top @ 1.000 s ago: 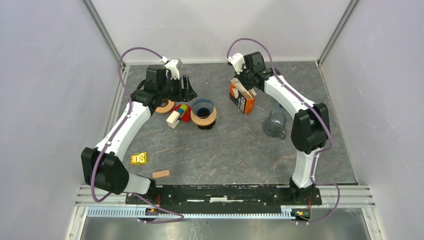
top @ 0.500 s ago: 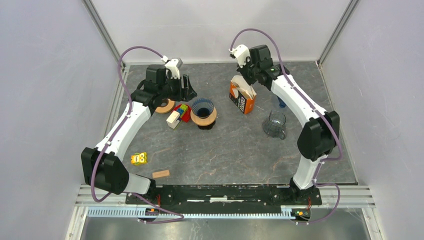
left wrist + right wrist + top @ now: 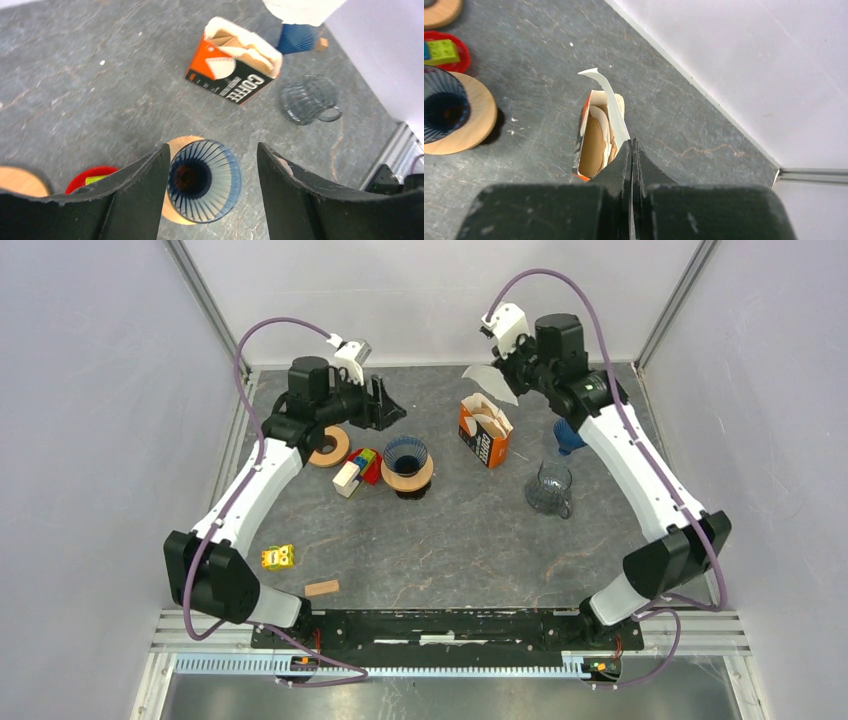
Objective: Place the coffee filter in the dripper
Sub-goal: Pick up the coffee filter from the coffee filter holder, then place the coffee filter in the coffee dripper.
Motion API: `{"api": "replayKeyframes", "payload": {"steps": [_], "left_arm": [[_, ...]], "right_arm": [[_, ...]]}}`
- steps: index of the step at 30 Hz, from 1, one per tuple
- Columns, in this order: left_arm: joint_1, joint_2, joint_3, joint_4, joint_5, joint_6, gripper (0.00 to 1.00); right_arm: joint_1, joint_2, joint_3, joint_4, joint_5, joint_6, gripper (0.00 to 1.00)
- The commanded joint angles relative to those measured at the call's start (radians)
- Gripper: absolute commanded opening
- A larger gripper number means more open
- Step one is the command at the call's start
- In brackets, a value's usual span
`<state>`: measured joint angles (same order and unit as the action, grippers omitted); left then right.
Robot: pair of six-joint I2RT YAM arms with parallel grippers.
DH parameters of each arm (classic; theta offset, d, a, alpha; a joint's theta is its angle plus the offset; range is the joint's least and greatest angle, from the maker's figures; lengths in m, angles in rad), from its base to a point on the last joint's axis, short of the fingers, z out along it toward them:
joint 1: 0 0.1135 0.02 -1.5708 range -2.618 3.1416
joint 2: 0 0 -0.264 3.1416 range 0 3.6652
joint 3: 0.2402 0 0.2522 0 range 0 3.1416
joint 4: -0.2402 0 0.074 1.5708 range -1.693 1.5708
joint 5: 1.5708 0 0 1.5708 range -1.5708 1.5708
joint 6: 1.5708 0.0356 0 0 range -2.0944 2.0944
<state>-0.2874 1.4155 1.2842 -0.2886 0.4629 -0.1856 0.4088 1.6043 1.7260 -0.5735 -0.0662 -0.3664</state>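
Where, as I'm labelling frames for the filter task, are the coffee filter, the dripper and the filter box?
coffee filter (image 3: 488, 382): top view, middle of the white sheet.
dripper (image 3: 216, 172): left wrist view, ribbed inner wall.
filter box (image 3: 235, 89): left wrist view, printed black side.

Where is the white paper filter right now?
Top view, back right: the filter hangs pinched in the right gripper, just above the open orange box.

White paper coffee filter, thin and curled, pinched by one edge in my right gripper, in the air above the open orange filter box. Dripper: dark blue ribbed cone, upright on a round wooden base, mid-table, well apart from the filter.
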Motion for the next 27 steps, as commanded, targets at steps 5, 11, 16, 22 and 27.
{"api": "replayKeyframes", "payload": {"steps": [5, 11, 16, 22, 27], "left_arm": [[-0.032, -0.003, 0.136, 0.092, 0.264, 0.243, 0.73], [-0.087, 0.001, 0.234, -0.043, 0.345, 0.431, 0.80], [-0.145, 0.022, 0.298, -0.194, 0.346, 0.624, 0.88], [-0.202, 0.056, 0.306, -0.244, 0.358, 0.721, 0.90], [-0.224, 0.087, 0.295, -0.244, 0.355, 0.743, 0.83]], "right_arm": [[0.002, -0.180, -0.056, 0.049, -0.264, -0.007, 0.00], [0.002, -0.235, -0.139, 0.082, -0.441, 0.018, 0.00], [0.004, -0.246, -0.189, 0.108, -0.578, 0.029, 0.00], [0.006, -0.246, -0.236, 0.142, -0.693, 0.043, 0.00], [0.005, -0.249, -0.264, 0.158, -0.731, 0.051, 0.00]]}}
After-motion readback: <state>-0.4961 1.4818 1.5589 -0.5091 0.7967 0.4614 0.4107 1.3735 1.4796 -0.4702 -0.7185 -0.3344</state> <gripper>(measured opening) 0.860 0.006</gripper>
